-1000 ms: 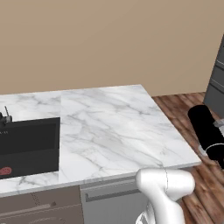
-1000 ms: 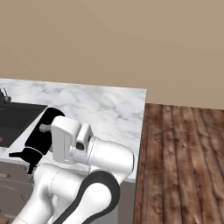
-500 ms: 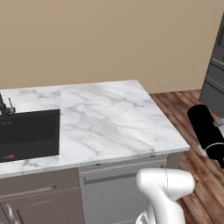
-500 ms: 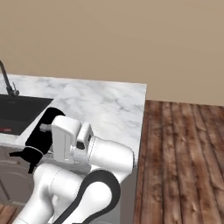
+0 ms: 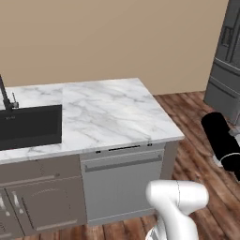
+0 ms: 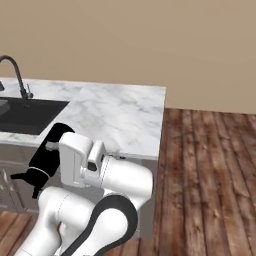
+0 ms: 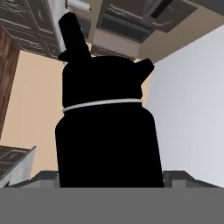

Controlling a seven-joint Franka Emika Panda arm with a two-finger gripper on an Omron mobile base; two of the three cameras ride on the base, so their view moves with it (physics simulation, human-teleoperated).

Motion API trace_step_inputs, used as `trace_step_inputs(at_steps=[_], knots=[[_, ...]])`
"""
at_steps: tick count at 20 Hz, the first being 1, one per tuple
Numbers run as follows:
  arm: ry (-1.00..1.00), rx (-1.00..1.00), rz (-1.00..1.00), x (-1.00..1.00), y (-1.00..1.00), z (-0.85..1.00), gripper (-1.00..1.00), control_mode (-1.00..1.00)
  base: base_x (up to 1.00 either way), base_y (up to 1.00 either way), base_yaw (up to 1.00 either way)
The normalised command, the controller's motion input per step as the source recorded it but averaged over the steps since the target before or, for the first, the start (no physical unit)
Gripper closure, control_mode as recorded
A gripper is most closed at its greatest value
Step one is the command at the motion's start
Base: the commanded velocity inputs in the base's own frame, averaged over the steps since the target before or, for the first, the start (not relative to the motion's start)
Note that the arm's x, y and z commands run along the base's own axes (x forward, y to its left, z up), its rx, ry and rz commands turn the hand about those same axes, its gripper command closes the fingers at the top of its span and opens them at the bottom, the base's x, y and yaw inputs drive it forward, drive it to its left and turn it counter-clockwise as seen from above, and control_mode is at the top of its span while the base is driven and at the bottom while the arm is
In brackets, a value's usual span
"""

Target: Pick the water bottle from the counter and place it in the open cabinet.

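Filling the hand view, the water bottle (image 7: 107,131) sits dead centre just ahead of the end effector (image 7: 109,181), black body with a thin white ring under the shoulder, narrower cap and spout pointing away from the camera. Finger tips show on either side of the bottle's base; the end effector is pinching it. Beyond the bottle: grey panelled cabinet fronts (image 7: 131,19), a beige wall (image 7: 35,109) and a pale surface (image 7: 188,109). In the left base view the table (image 5: 108,112) carries a dark sink (image 5: 28,126) with faucet (image 5: 5,96) at the slab's left end, and the wood floor (image 5: 197,154) lies off its right end.
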Motion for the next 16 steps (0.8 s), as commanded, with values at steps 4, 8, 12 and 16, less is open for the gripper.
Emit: trace_step_inputs(at_steps=[4, 8, 12, 16], knots=[[0.0, 0.0, 0.0, 0.0, 0.0, 0.0, 1.0, 1.0, -0.56, -0.12, -0.14], [0.0, 0.0, 0.0, 0.0, 0.0, 0.0, 1.0, 1.0, -0.4, -0.16, -0.27], [0.0, 0.0, 0.0, 0.0, 0.0, 0.0, 1.0, 1.0, -0.27, -0.11, -0.31], [0.0, 0.0, 0.0, 0.0, 0.0, 0.0, 1.0, 1.0, -0.19, -0.07, -0.32]])
